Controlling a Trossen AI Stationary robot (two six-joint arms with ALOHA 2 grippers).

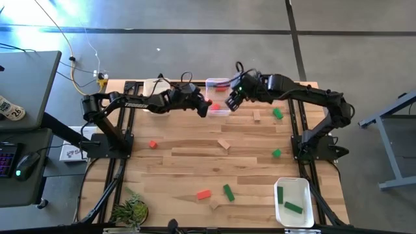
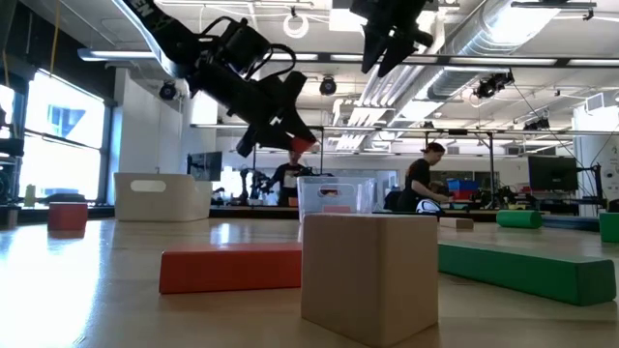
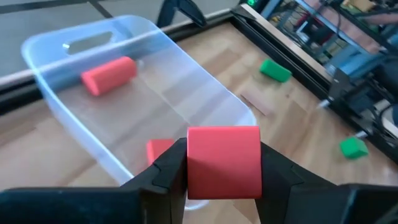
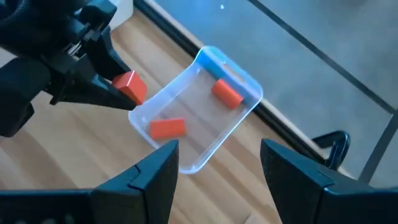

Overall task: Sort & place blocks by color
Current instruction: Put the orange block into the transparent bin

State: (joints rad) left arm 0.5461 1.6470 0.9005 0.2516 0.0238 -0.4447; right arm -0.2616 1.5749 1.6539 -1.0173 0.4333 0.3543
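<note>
While my left gripper (image 3: 222, 177) clamps a red block (image 3: 223, 160) just beside the clear bin (image 3: 205, 99), near its rim, ready to join the two red blocks inside, my right gripper (image 4: 217, 165) hangs above that bin, fingers spread and empty.

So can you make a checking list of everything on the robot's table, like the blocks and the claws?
Surface: wooden table, blocks scattered loose.
Job's things: clear bin holds two red blocks; white bin holds two green blocks; another white bin at the back, contents hidden; red bar, green bar and wood blocks lie loose.
Clutter: small plant at the table's edge.
Claws: left claw shut on a red block beside the clear bin; right claw open above it.
Cables: yellow and white wires on the floor.
Surroundings: desk with mouse; people beyond.
</note>
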